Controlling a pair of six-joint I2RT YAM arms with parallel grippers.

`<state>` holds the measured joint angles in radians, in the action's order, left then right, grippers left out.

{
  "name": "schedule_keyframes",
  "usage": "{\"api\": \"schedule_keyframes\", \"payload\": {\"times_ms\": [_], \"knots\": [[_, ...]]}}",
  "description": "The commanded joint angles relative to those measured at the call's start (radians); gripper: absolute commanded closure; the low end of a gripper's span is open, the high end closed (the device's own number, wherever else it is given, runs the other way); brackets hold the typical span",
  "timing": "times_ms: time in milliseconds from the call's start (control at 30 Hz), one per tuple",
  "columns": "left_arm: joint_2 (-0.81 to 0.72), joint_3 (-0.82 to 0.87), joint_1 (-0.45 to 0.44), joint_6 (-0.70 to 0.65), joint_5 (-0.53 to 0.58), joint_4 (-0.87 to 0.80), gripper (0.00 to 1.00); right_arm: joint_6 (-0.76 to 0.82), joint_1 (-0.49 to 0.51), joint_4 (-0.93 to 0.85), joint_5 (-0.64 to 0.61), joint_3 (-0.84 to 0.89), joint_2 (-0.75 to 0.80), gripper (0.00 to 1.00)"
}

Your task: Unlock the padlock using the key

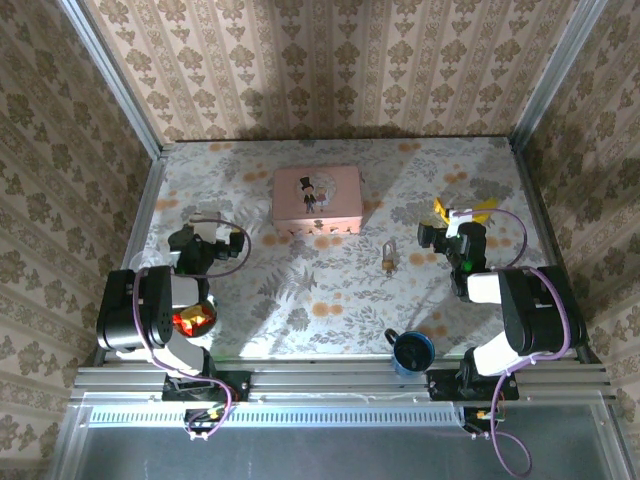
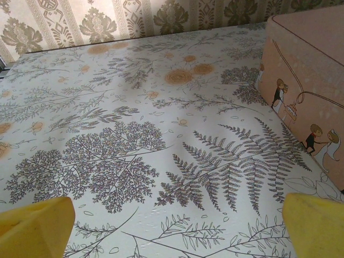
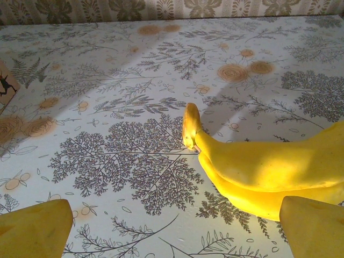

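The small brass padlock (image 1: 387, 254) with its silvery shackle lies on the flowered tablecloth between the two arms, just in front of the pink box (image 1: 317, 198). I cannot make out the key as a separate thing. My left gripper (image 1: 212, 228) hovers open over bare cloth at the left, far from the padlock. In the left wrist view the left gripper (image 2: 174, 231) has its yellow fingertips (image 2: 35, 226) wide apart with nothing between them. My right gripper (image 1: 460, 216) stands open to the right of the padlock, next to a banana (image 3: 269, 166). The right gripper (image 3: 172, 231) holds nothing.
The pink box (image 2: 306, 80) stands close on the left gripper's right. A yellow banana (image 1: 483, 207) lies in front of the right gripper. A blue mug (image 1: 411, 350) stands near the front edge. Patterned walls close in the table on three sides.
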<state>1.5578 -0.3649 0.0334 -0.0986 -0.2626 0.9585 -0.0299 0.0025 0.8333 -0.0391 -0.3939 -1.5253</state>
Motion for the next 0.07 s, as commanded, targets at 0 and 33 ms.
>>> {"api": "schedule_keyframes", "payload": {"times_ms": [0,33], "knots": [[0.001,0.004,-0.003,-0.004,-0.009,0.025,0.0,-0.005,-0.001,0.006,0.016,-0.019,-0.004,0.0],[0.001,0.006,-0.003,-0.005,-0.007,0.026,0.0,-0.005,-0.001,0.006,0.016,-0.019,-0.004,0.0]]}}
